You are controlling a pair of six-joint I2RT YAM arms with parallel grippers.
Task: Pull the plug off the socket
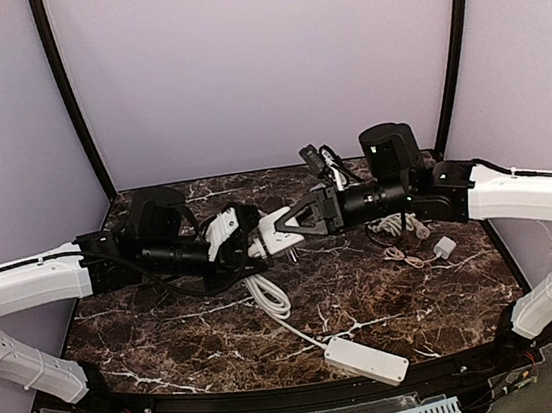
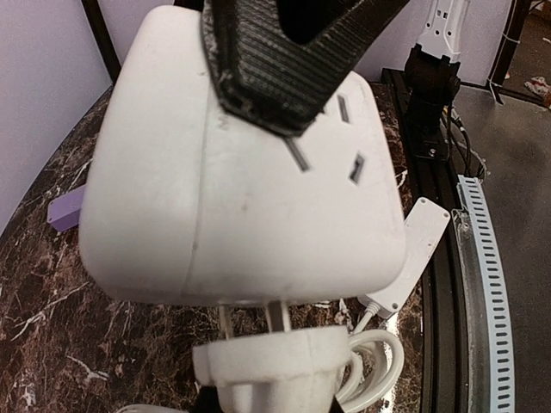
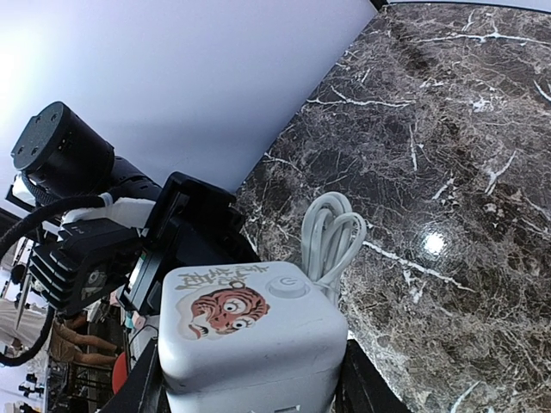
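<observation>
The socket [image 2: 241, 189] and plug [image 2: 275, 366] fill the gap between the fingers of the left gripper [image 1: 244, 246] and the right gripper [image 1: 284, 231]. Below the fingers, the looped cord [image 1: 267, 296] is in the way. Left of it the table [image 1: 159, 322] lies bare. Loose cables [image 1: 401, 236] clutter the marble behind the right fingers.

White, rounded cube socket [image 2: 241, 189] in mid-air, slots [image 2: 355, 168] on one face, a tiger sticker [image 3: 225, 311] on another. White plug [image 2: 275, 366] sits just below it, metal prongs [image 2: 277, 314] bared in the gap, thick cord [image 2: 374, 361] coiling away.

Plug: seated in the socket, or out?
Partly out. In the left wrist view, bare prongs span a gap between the plug and the socket, their tips meeting its underside.
</observation>
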